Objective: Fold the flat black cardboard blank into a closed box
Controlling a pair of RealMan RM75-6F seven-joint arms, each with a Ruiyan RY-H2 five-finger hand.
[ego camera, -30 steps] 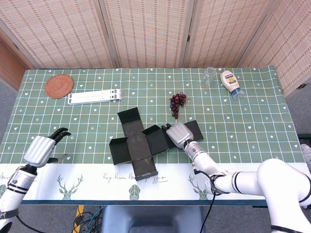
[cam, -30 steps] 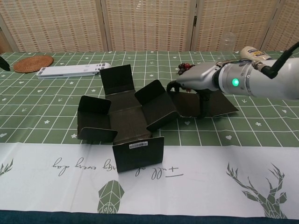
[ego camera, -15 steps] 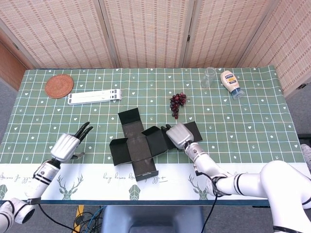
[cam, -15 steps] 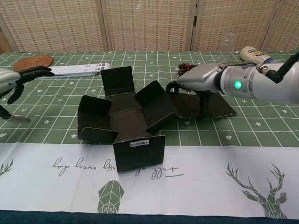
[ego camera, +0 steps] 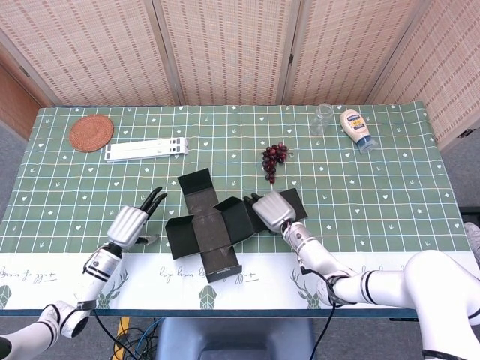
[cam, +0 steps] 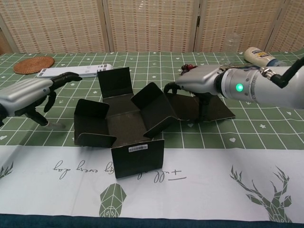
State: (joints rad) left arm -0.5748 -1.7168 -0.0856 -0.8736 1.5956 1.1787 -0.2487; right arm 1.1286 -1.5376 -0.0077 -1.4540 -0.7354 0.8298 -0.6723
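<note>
Right hand: fingers curled onto the blank's right flap.
Left hand: fingers spread, empty, just left of the blank.
Cardboard blank: one, matte black, cross-shaped, flaps raised, mid-tabletop.
Grapes: one dark bunch.

Robot hands flanking black blank

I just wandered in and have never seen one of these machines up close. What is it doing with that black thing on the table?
The robot is folding a black cardboard blank into a box. Its side flaps already stand partly up, but the box is far from closed. The right hand rests on the blank's right-side flap, the fingers pressing down on it. The left hand hovers open just left of the blank, touching nothing. Grapes lie just behind.
</note>
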